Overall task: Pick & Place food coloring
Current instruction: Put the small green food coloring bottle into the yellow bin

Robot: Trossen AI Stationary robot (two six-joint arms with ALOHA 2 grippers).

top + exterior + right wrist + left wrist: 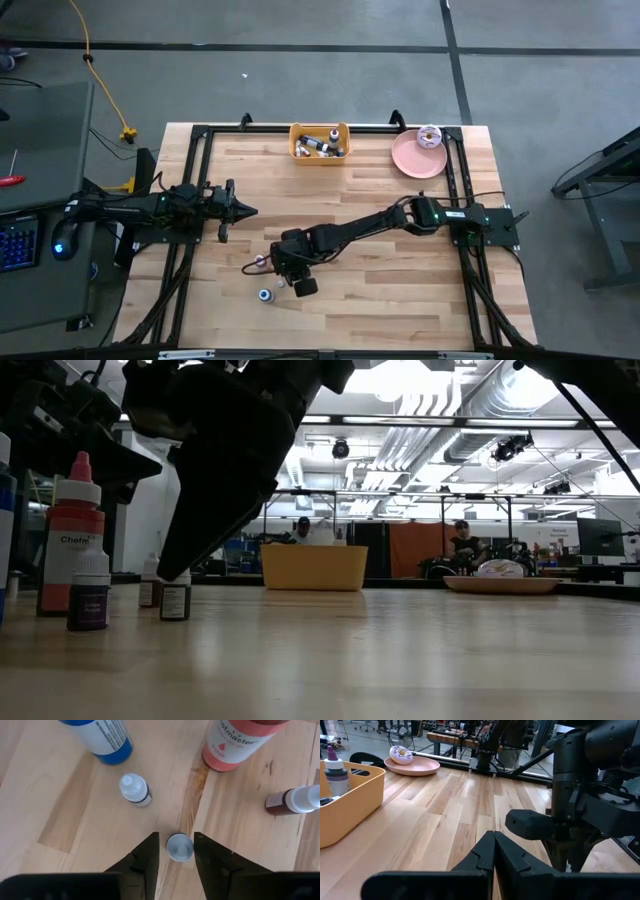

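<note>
Several bottles [318, 146] already sit in your yellow bin [296, 152], while your right tool [179, 851], released, straddles another small bottle [179, 845] on the tabletop [380, 300].

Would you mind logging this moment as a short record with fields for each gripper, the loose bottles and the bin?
right gripper: open, pointing down over the table's near-middle, fingers either side of a small whitish-capped bottle
left gripper: shut, waiting at the left side of the table
loose bottles: a blue-labelled one, a pink one, a small clear-capped one and a dark one standing upright, all near the right gripper
yellow bin: far edge, already holding several bottles
pink plate: beside the bin, with a donut
</note>
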